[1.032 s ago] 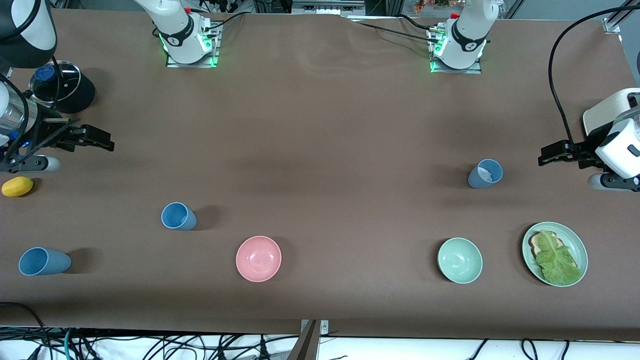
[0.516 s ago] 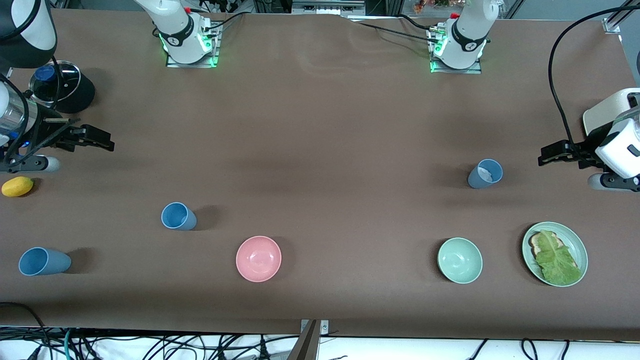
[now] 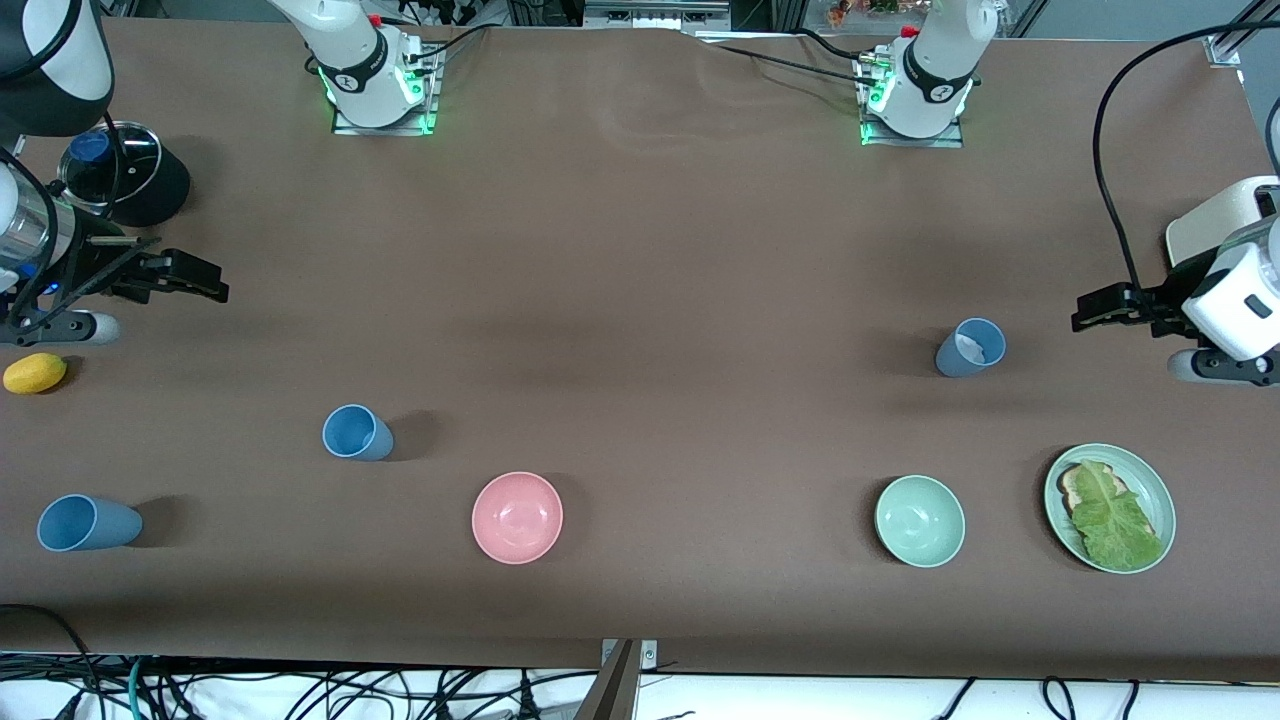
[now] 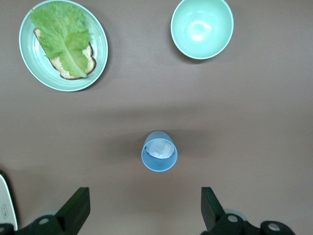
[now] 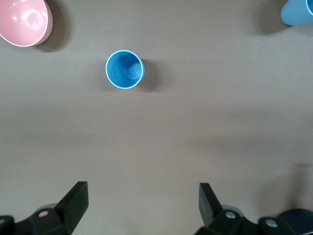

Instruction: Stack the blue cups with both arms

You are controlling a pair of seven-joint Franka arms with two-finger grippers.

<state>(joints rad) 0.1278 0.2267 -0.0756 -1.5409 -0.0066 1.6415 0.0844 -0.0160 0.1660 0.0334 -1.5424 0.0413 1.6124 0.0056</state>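
A grey-blue cup (image 3: 970, 347) with a white patch inside stands upright toward the left arm's end of the table; it also shows in the left wrist view (image 4: 159, 152). A bright blue cup (image 3: 355, 432) stands toward the right arm's end and shows in the right wrist view (image 5: 124, 69). Another blue cup (image 3: 85, 523) stands nearer the front camera, at the right arm's end. My left gripper (image 3: 1095, 310) hovers open and empty over bare table beside the grey-blue cup. My right gripper (image 3: 195, 280) hovers open and empty over bare table, apart from both bright cups.
A pink bowl (image 3: 517, 517) and a mint-green bowl (image 3: 920, 520) sit near the front edge. A mint plate (image 3: 1165, 500) holds bread and lettuce. A lemon (image 3: 35, 372) and a black lidded pot (image 3: 110, 170) lie under the right arm. A white toaster (image 3: 1215, 225) stands by the left arm.
The left arm's wrist has shifted slightly toward the grey-blue cup. The right arm and all cups have not moved.
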